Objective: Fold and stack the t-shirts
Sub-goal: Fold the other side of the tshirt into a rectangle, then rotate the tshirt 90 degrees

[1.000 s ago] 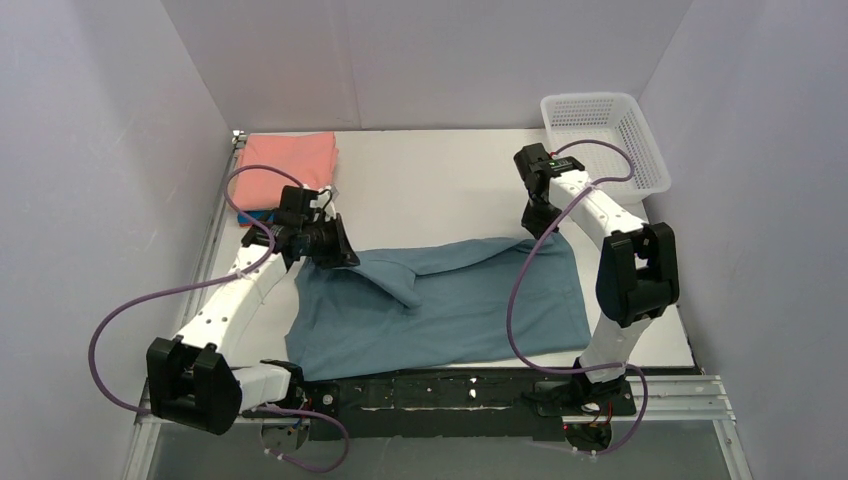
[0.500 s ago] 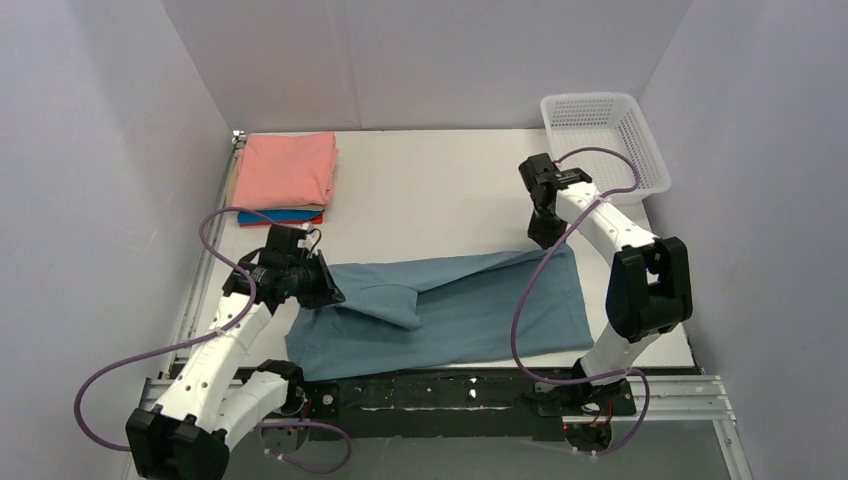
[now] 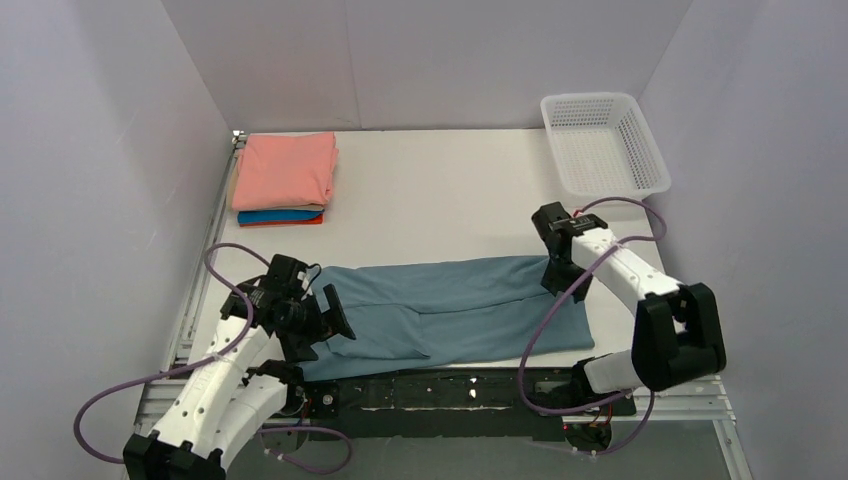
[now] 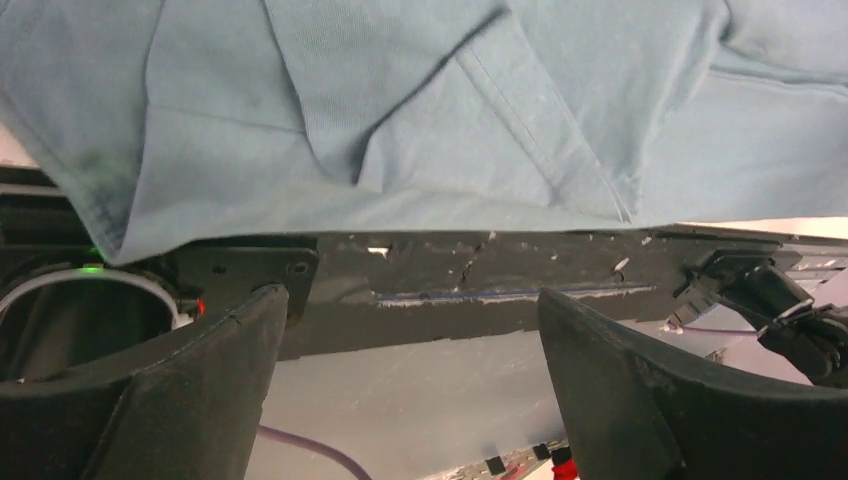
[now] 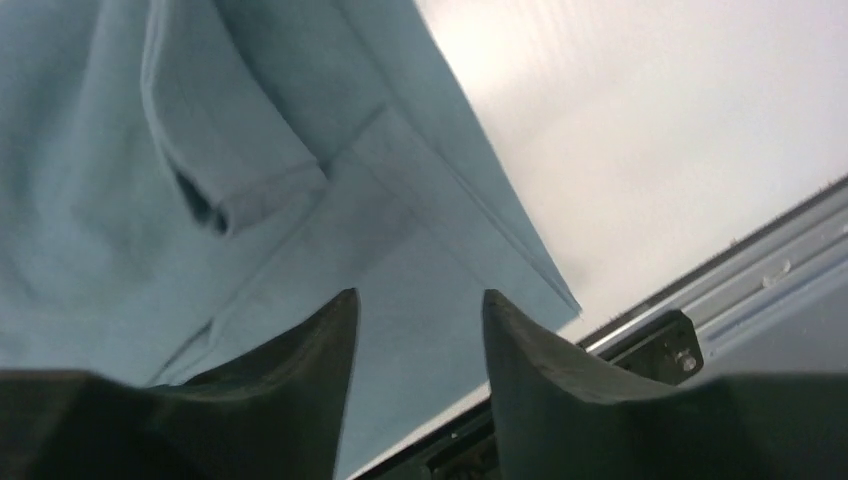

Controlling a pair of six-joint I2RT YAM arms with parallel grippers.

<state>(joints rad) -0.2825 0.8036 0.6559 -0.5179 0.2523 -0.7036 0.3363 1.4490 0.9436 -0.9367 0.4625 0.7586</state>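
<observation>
The dusty blue-grey t-shirt point(image 3: 455, 305) lies folded into a long band along the table's near edge, one sleeve tucked on top. My left gripper point(image 3: 322, 328) hovers at its left end, jaws wide open and empty point(image 4: 408, 295), the shirt point(image 4: 400, 100) just beyond them. My right gripper point(image 3: 558, 280) sits over the shirt's right end, open with nothing between its fingers point(image 5: 417, 300), and the cloth point(image 5: 200, 150) lies flat below. At the back left, folded t-shirts are stacked: salmon-pink point(image 3: 285, 168) on top, bright blue point(image 3: 268, 216) and orange edges under it.
A white mesh basket point(image 3: 603, 145) stands at the back right corner. The black mounting rail point(image 3: 450, 388) runs along the near edge, right under the shirt's hem point(image 4: 450, 285). Purple cables loop beside both arms. Walls close in on the left, right and back.
Both grippers carried the shirt's far edge toward the near edge, folding it over, then opened and let go. Both arms now sit lower and closer to their bases.
</observation>
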